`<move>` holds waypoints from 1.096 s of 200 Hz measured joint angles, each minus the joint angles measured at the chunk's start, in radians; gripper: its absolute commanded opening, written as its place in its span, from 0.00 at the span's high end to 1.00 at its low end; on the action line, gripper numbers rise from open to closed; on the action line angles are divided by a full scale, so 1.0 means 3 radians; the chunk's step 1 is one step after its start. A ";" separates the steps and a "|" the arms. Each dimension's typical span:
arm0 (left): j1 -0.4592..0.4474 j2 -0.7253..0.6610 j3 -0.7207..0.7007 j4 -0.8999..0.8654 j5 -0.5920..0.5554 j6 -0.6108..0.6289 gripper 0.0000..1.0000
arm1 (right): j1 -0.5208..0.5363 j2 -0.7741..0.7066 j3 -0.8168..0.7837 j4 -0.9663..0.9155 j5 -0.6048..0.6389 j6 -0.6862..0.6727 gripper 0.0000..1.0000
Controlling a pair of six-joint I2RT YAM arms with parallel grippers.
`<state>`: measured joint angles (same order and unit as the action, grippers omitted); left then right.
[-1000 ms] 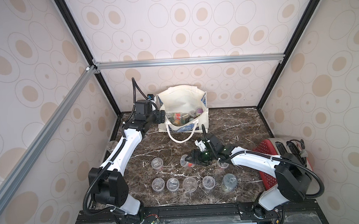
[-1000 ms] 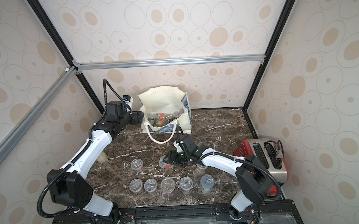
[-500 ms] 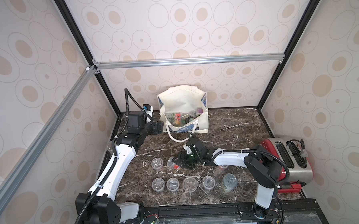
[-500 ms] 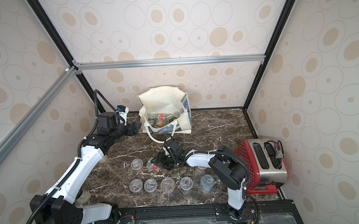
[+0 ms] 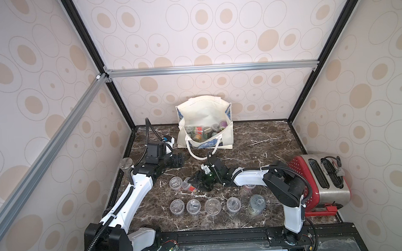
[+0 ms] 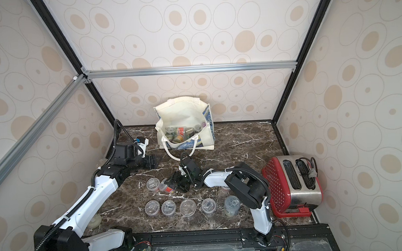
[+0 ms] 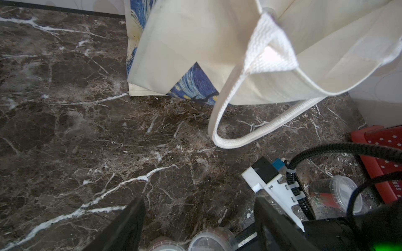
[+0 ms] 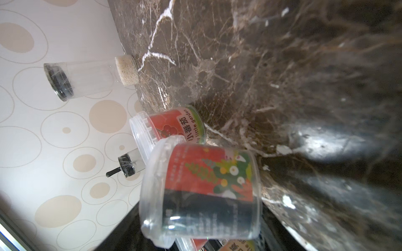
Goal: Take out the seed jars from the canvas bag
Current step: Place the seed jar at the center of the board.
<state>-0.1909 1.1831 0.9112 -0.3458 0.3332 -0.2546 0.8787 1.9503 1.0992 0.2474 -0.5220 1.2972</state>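
Cream bag stands at 12 o'clock on marble table in both top views, mouth open, several jars inside. Left gripper hangs at 7 o'clock of bag, near but not touching it; jaws apart, nothing btwn. Right gripper is mid-table, jaws clamped on red jar, which is tilted w/ lid end toward 9 o'clock. Second jar stands just beside it at 9 o'clock. Jar row lines the 6 o'clock edge, and toaster sits at 3 o'clock. Same layout in a top view: bag, red jar, jar row.

Left wrist: black fingers wide apart, table and two clear jar lids btwn. Bag is ahead, blue print at its corner. Handle loops down onto table.

Right wrist: red jar is close up, w/ clear lid and red label w/ green-yellow print. Can't tell if it touches table. Fingers are hard to make out. Second jar, also red-labelled, is just behind it. Tall cylinder w/ beige grains stands further off by wall.
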 measured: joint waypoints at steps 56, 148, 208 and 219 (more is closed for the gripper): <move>0.0001 -0.0089 -0.0109 0.0008 0.0221 -0.0003 0.24 | -0.0058 -0.0014 -0.0051 0.0031 -0.0038 -0.0013 0.34; 0.0001 -0.0099 -0.0188 0.0003 0.0217 0.0004 0.25 | -0.0094 -0.0100 -0.0181 0.0072 -0.0069 -0.0014 0.24; 0.0001 -0.0109 -0.0188 0.0003 0.0205 0.0025 0.26 | -0.0100 -0.0139 -0.0286 0.0047 -0.0052 -0.0013 0.20; 0.0001 -0.0116 -0.0188 0.0003 0.0205 0.0025 0.26 | -0.0100 -0.0149 -0.0300 0.0048 -0.0046 -0.0013 0.20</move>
<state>-0.1905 1.1484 0.8547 -0.3450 0.3946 -0.2470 0.8486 1.9057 1.0092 0.2619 -0.5358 1.2934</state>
